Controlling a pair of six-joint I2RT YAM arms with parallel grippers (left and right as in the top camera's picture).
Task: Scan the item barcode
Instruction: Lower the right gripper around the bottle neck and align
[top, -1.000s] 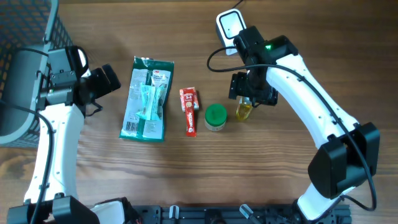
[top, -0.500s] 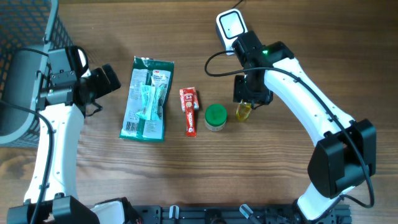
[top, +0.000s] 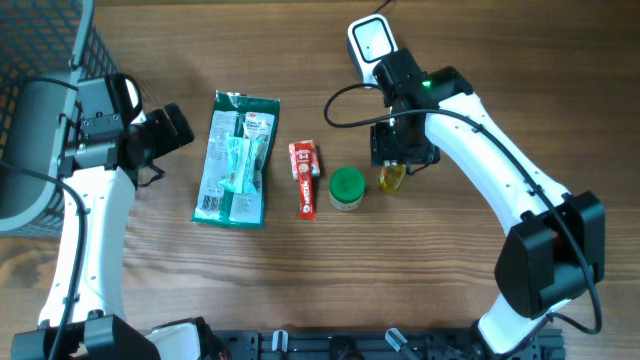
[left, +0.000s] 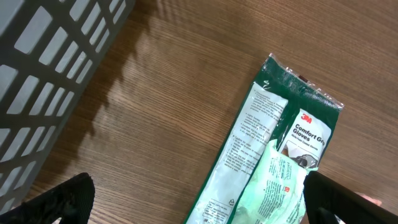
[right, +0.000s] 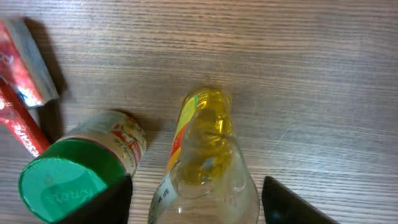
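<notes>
While the right gripper (right: 198, 188) straddles the yellow bottle (right: 208, 124), grip uncertain, a green-lidded jar (right: 78, 171) stands just beside it. The left gripper (left: 199, 186) gapes wide.

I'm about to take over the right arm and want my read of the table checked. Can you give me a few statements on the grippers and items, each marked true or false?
1. The left gripper is holding the glove package. False: its jaws are open and the package lies flat on the table, apart from it.
2. The right gripper has the yellow bottle between its fingers. True.
3. The jar stands between the red tube and the yellow bottle. True.
4. The jar's lid is off. False: its green lid is on.
</notes>
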